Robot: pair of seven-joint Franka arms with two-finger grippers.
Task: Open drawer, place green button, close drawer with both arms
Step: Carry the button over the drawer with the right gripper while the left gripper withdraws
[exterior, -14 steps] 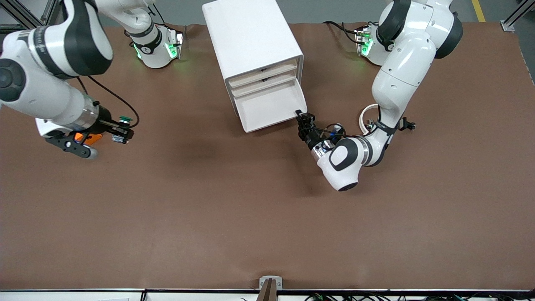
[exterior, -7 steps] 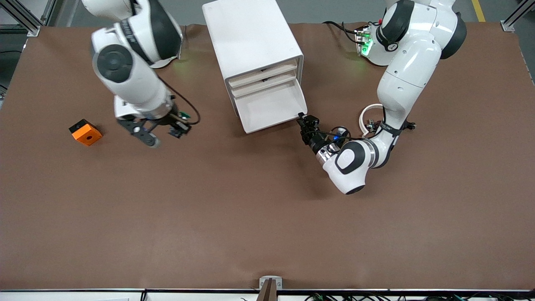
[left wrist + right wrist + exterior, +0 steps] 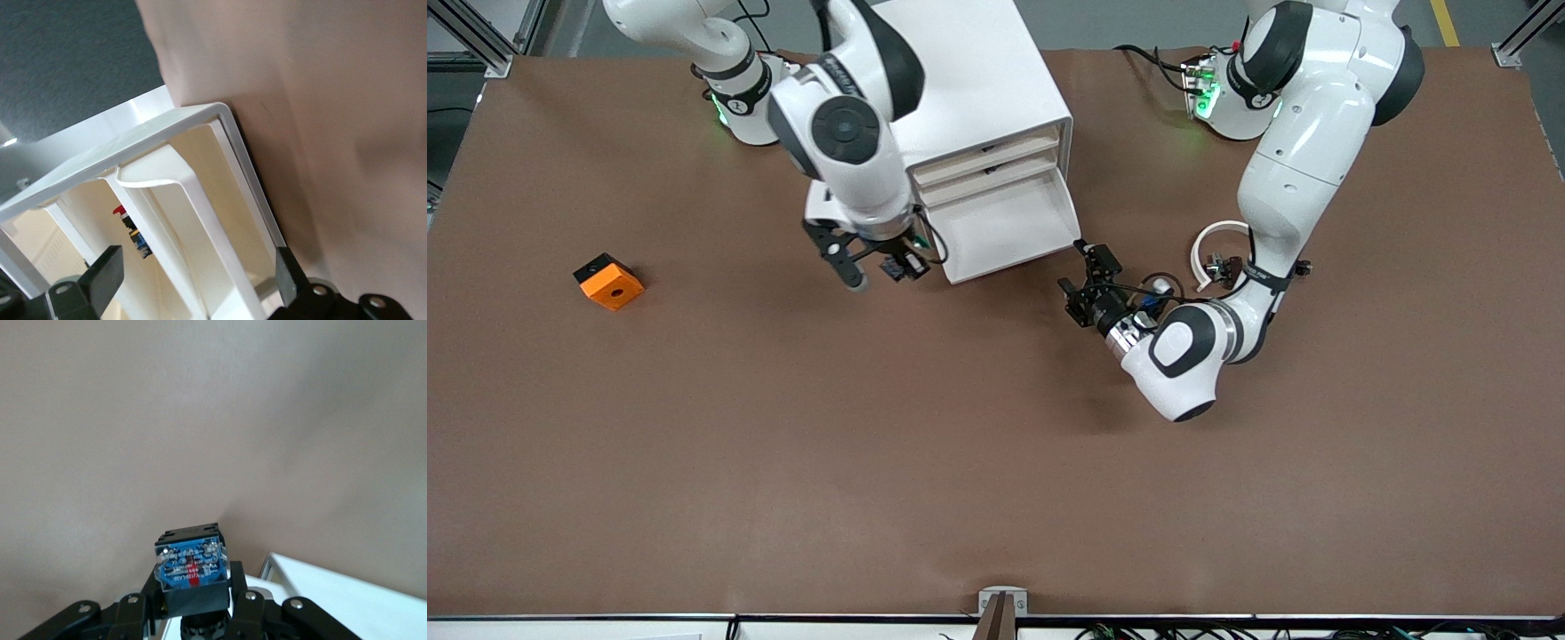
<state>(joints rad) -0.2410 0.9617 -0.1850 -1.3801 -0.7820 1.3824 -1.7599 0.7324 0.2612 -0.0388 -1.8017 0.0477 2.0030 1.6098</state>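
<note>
The white cabinet (image 3: 960, 80) stands at the back middle. Its lowest drawer (image 3: 1005, 233) is pulled out, and its white tray shows bare. My right gripper (image 3: 882, 264) hangs over the table beside the drawer's corner at the right arm's end. It is shut on the button (image 3: 898, 266). In the right wrist view the button's black body with a blue circuit board sits clamped in that gripper (image 3: 192, 590). My left gripper (image 3: 1089, 280) is open just off the drawer's other front corner. In the left wrist view the gripper (image 3: 193, 277) faces the drawer front (image 3: 220, 200).
An orange block with a hole (image 3: 609, 282) lies toward the right arm's end. A white C-shaped ring (image 3: 1214, 240) and small black parts (image 3: 1227, 265) lie by the left forearm. A small red and blue part (image 3: 130, 230) shows inside the cabinet.
My right arm has swung from the orange block over to the open drawer, carrying the button. My left gripper has opened and drawn back a little from the drawer's corner.
</note>
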